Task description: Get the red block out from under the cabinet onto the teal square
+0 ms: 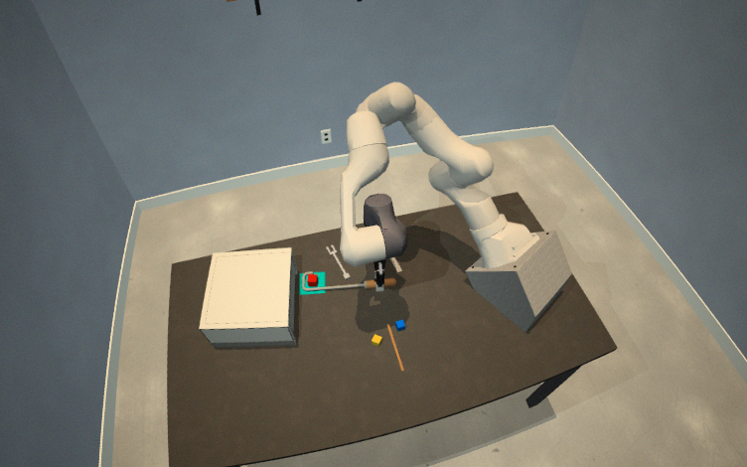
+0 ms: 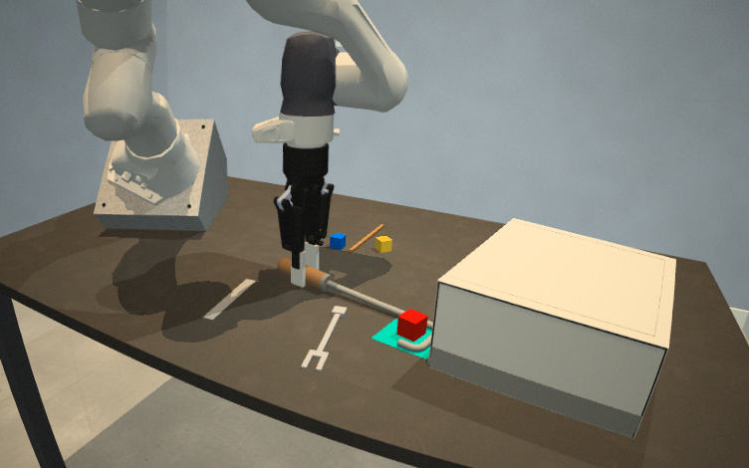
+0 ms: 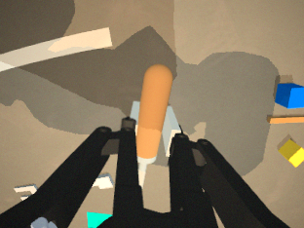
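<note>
Gripper [image 2: 305,273] clenched on the hook tool's orange handle [image 2: 308,274], mid-frame.
Red block [image 2: 411,324] sits on the teal square [image 2: 385,335], inside the hook, beside the cabinet [image 2: 552,302].

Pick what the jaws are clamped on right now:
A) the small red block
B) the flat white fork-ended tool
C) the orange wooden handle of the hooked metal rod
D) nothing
C: the gripper is closed around the orange wooden handle of the hooked metal rod, whose hook curls around the small red block.
</note>
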### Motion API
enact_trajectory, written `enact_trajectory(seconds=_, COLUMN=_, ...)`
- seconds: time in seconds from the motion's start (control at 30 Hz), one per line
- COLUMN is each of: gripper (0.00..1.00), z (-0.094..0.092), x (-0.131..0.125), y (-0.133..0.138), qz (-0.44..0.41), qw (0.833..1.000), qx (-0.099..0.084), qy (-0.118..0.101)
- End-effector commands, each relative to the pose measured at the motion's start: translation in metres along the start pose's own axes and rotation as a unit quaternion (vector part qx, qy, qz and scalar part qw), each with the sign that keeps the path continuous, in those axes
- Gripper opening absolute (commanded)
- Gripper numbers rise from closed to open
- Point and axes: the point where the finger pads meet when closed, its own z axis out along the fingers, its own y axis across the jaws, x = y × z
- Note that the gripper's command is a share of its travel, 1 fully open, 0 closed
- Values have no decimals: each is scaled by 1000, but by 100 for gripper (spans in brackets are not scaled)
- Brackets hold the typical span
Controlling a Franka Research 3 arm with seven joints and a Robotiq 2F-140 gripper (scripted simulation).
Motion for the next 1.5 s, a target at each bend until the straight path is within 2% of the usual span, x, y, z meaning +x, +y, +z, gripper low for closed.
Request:
enact_trajectory(seconds=0.0, gripper=0, z=-1, x=-1, y=0, qz=-3, qw=1000, qx=1, qy=-1)
enact_trajectory(seconds=1.03, gripper=0, z=-1, x=-1, y=0, qz=-3, qw=1000, qx=1, qy=-1)
enact_trajectory(seconds=1.07, gripper=34, z=-1, x=-1, y=0, qz=-3, qw=1000, qx=1, qy=-1)
enact_trajectory(seconds=1.47, gripper=34, z=-1, x=-1, y=0, qz=-3, qw=1000, qx=1, qy=-1)
